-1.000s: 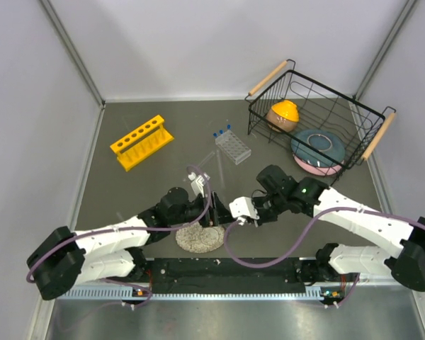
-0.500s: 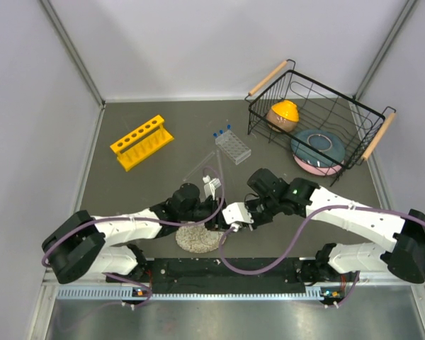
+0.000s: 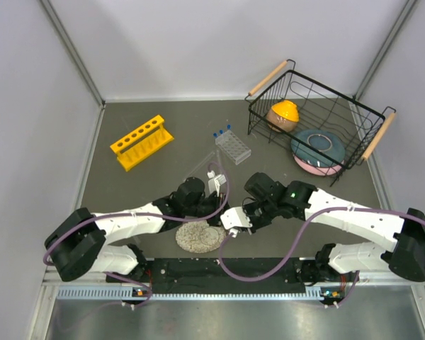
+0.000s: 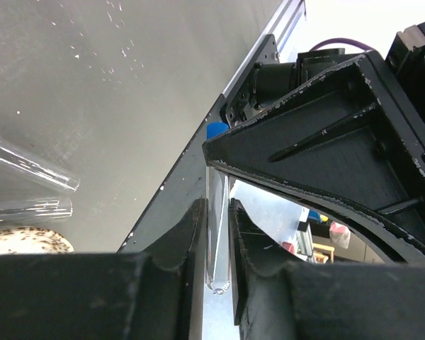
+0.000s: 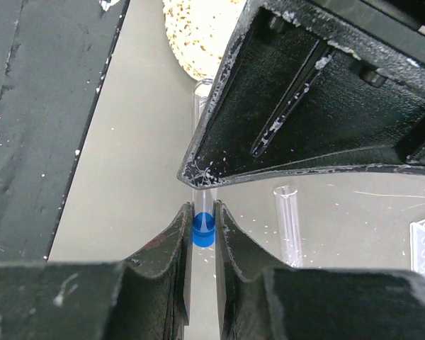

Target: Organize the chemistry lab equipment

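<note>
**A:** Where does the vial sit relative to the two arms?

**B:** Between them. The left end effector (image 4: 216, 212) is closed on the glass body of the blue-capped vial (image 4: 217, 177), and the right end effector (image 5: 202, 212) is pinched on its blue cap (image 5: 203, 229). Both grip the same piece. It appears lifted off the bench (image 3: 184, 120), just to the upper right of the speckled disc (image 3: 198, 238) in the top view.

**A:** Which way does its long axis run?

**B:** In the left wrist view it runs almost straight up the frame. The rounded closed end is at the bottom, nearest the camera, and the cap at the top points into the right arm's end effector. The right wrist view shows the reverse: the cap is low and central between the fingers, and the glass runs up toward the disc and disappears behind the left end effector. In the top view the vial is too thin to make out.

**A:** So what does the next move turn on?

**B:** Probably that shared axis. Any pull or twist should go along or around it, or the glass gets levered between two grips. If one arm lets go, the left end effector looks nearer the small clear rack (image 3: 232, 147) at upper centre, where other blue caps stand.

**A:** And the rest?

**B:** Two loose test tubes (image 4: 28, 164) lie on the bench, at the left of the left wrist view. The yellow rack (image 3: 142, 142) sits at the upper left, well apart.
</note>
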